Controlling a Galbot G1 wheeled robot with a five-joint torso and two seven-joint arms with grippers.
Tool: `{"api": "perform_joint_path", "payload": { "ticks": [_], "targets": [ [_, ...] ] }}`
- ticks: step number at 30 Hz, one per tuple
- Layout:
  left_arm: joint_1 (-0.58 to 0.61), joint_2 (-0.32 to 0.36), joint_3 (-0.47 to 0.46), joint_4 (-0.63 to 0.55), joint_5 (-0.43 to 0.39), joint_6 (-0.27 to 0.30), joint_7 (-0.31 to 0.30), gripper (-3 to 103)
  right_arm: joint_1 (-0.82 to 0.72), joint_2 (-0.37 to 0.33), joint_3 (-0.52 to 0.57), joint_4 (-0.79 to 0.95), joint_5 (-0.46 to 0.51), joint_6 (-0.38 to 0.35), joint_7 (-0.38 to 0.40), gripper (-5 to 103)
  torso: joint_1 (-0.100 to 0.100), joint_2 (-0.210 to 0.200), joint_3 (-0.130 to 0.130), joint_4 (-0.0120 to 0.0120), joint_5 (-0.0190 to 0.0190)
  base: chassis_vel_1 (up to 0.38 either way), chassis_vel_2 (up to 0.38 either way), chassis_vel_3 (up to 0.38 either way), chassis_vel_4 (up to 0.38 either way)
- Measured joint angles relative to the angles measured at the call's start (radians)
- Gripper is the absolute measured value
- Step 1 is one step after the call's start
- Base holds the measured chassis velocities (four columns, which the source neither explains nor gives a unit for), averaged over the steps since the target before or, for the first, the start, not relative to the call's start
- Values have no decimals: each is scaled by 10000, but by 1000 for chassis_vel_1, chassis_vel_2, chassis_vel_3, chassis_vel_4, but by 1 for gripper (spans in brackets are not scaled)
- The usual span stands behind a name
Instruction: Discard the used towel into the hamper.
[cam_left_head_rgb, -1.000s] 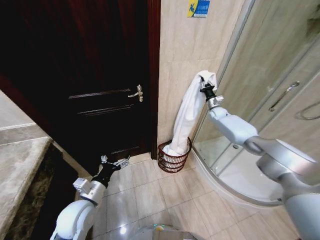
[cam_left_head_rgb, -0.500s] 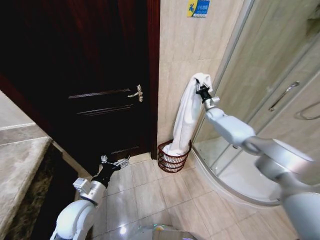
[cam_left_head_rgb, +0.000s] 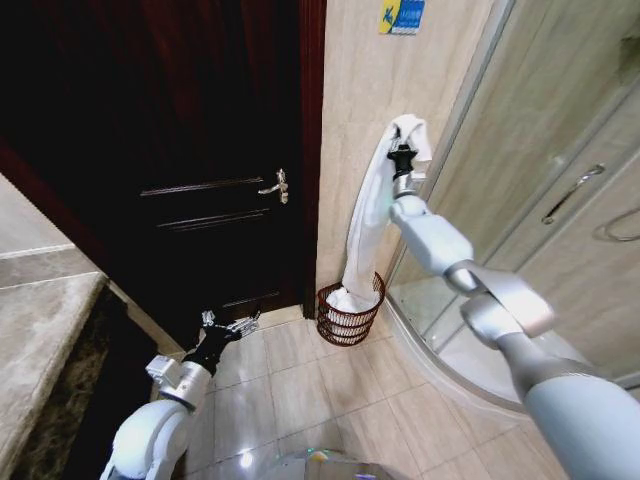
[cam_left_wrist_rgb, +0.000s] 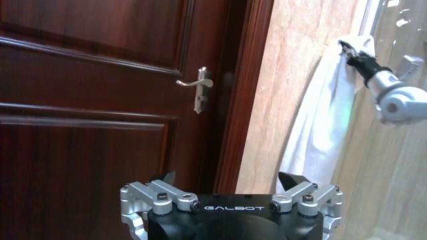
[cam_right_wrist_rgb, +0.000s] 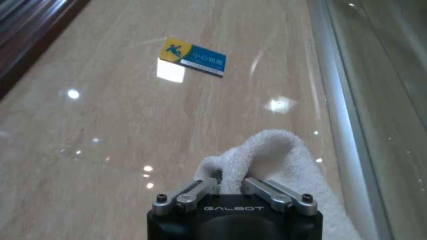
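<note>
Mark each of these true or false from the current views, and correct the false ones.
1. The right gripper is shut on the towel. True.
2. The towel's lower end reaches into the hamper. True.
3. The hamper stands inside the shower enclosure. False: it sits on the floor tiles by the wall, beside the door.
4. The left gripper holds the door handle. False: it is open, low near the floor, holding nothing.
5. The door is wide open. False: it is closed.

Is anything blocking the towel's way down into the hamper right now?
Nothing visible does. The right gripper holds the towel high against the wall, and its lower end already hangs inside the hamper directly below. The left gripper sits low near the door, off to the side.
</note>
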Motion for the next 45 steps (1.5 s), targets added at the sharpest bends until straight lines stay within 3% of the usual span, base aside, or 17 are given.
{"api": "perform_joint_path", "payload": {
  "ticks": [1,5,6,10,16,20,24,33,36,37,41,42,45],
  "targets": [
    [0,0,0,0,0,0,0,100,0,0,0,0,0,0,0,3,0,0,0,0,0,0,0,0,0],
    [1,0,-2,0,0,0,-1,100,0,1708,-1955,2354,1575,-778,109,3,-1,1,0,6,-2,0,0,0,0],
    [1,0,-2,0,0,0,-1,100,0,1708,-1955,2354,1575,-778,109,3,-1,1,0,6,-2,0,0,0,0],
    [1,0,-1,0,0,0,-1,100,2,2823,-2398,3759,1883,-1502,13,3,-2,1,-2,4,-6,0,0,0,0],
    [0,0,0,0,0,0,0,100,8,4072,-3113,5220,1885,-1811,29,3,-1,1,-1,10,-5,0,0,0,0],
    [0,0,0,0,0,0,0,100,11,5175,-3954,6863,1503,-1825,517,3,-2,1,-2,2,-4,0,0,0,0],
    [1,-1,-1,0,0,0,0,100,11,5658,-4248,7557,850,-1769,833,3,-2,1,-2,9,-9,0,0,0,0],
    [0,0,0,0,0,0,0,100,12,6692,-4550,8979,521,-1512,796,3,-2,1,-1,9,-7,0,0,0,0],
    [0,0,-1,0,0,0,-1,100,19,7614,-4812,10016,494,-1463,813,3,-2,1,-1,8,-6,0,0,0,0],
    [0,0,-1,0,0,0,-1,100,19,7614,-4812,10016,494,-1463,813,3,-2,1,-1,8,-6,0,0,0,0],
    [0,0,0,0,0,0,0,100,35,9031,-5182,11390,334,-1413,996,3,-2,2,-2,0,-4,0,0,0,0],
    [0,0,0,0,0,0,0,100,35,9031,-5182,11390,334,-1413,996,3,-2,2,-2,0,-4,0,0,0,0],
    [0,0,0,0,0,0,0,100,56,10021,-5289,12792,94,-1687,1703,3,-3,1,-2,6,-6,0,0,0,0]
  ]
}}
